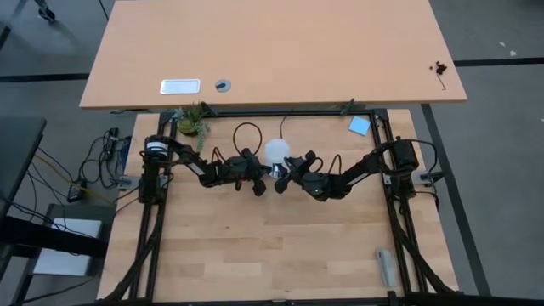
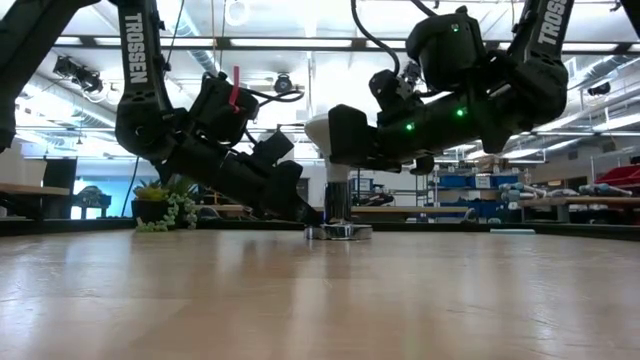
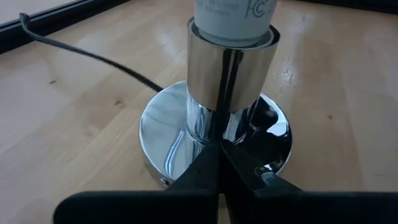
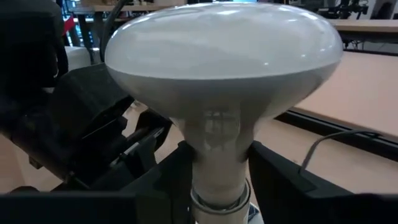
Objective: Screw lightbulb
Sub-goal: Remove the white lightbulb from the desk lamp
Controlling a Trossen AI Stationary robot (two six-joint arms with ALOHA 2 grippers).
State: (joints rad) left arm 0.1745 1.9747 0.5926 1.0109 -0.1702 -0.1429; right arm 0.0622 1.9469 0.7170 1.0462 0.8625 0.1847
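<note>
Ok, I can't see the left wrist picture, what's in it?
A shiny chrome lamp socket stands upright on its round base on the wooden table, with the lightbulb sitting in its top. The left gripper, shut, presses on the base.

The white, wide-domed glass lightbulb (image 3: 235, 15) is cut off above its neck in the left wrist view; its screw base sits hidden inside the chrome socket sleeve (image 3: 230, 78).
</note>
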